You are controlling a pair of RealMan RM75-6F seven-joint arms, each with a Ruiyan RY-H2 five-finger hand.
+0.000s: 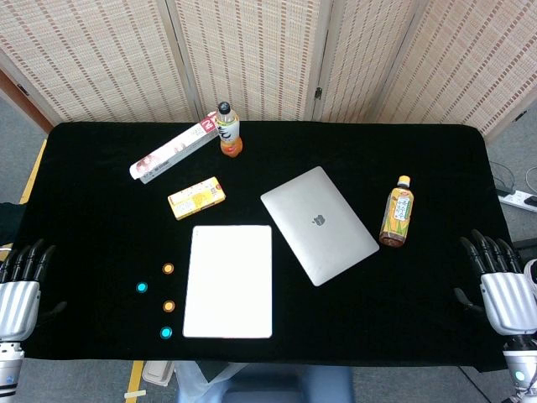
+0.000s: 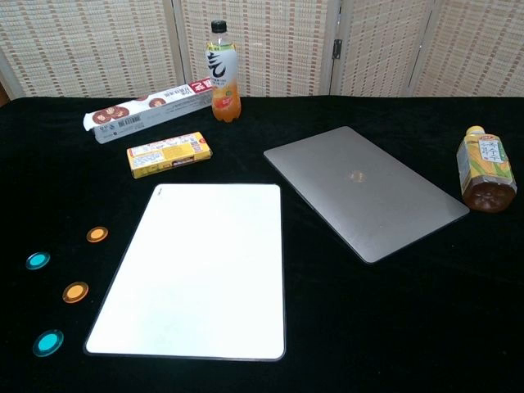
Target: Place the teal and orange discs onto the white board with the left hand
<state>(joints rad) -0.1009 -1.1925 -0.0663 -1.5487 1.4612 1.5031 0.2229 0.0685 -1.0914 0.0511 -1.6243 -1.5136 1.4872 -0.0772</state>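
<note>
The white board point(image 1: 228, 281) point(image 2: 201, 270) lies flat on the black table. Left of it sit two orange discs point(image 1: 169, 269) point(image 1: 169, 306) and two teal discs point(image 1: 142, 287) point(image 1: 166, 332); the chest view shows the same orange discs point(image 2: 97, 234) point(image 2: 75, 291) and teal discs point(image 2: 38, 260) point(image 2: 48, 342). My left hand point(image 1: 18, 290) hangs at the table's left edge, fingers apart, holding nothing, well left of the discs. My right hand point(image 1: 502, 290) is at the right edge, also empty with fingers spread. Neither hand appears in the chest view.
A closed silver laptop point(image 1: 319, 224) lies right of the board. A tea bottle point(image 1: 397, 211) lies further right. At the back are an orange drink bottle point(image 1: 226, 130), a long biscuit box point(image 1: 174, 149) and a small yellow box point(image 1: 197, 198).
</note>
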